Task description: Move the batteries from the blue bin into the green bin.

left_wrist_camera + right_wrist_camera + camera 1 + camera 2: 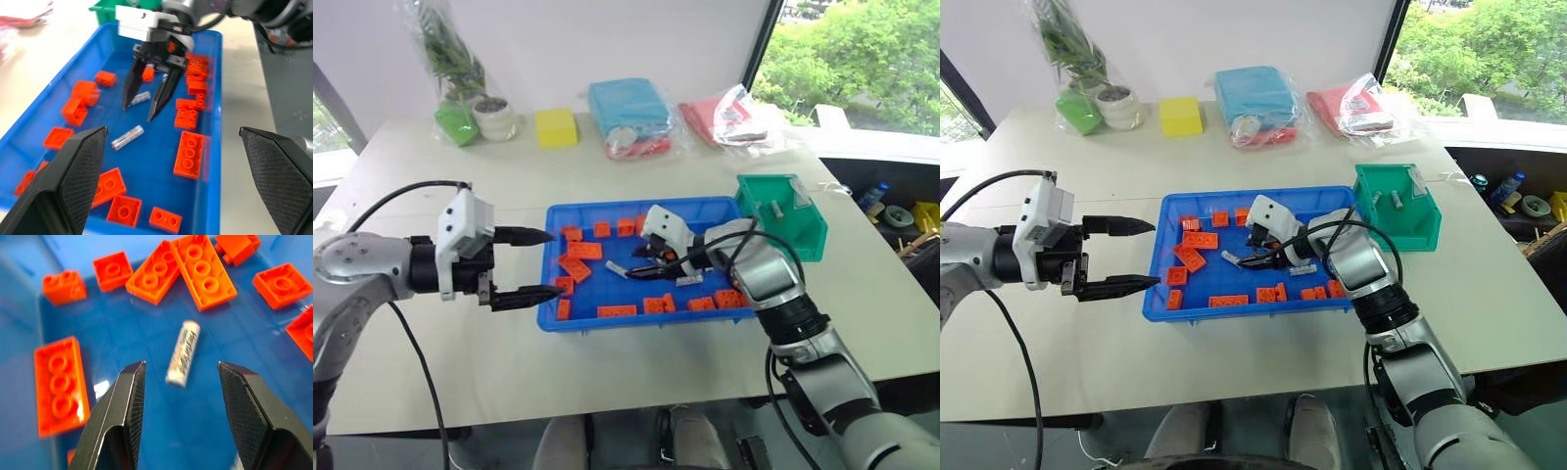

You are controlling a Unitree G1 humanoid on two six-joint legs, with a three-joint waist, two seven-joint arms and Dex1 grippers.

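The blue bin (607, 209) sits mid-table with orange bricks (584, 251) scattered in it. One battery (183, 353) lies flat on the bin floor, straight below my right gripper (180, 366), which is open with a finger on either side and not touching it. A second battery (127, 137) lies close by, and another grey battery (688, 281) rests under my right wrist. The green bin (803, 230) stands at the blue bin's far right corner with two small grey cylinders (1376, 201) inside. My left gripper (553, 262) hovers open and empty at the blue bin's left rim.
Along the table's back edge are a bagged plant (450, 69), a lime-green block (456, 122), a yellow block (555, 127), a light blue packet (626, 108) and a red packet (729, 116). Bare table lies in front of the blue bin.
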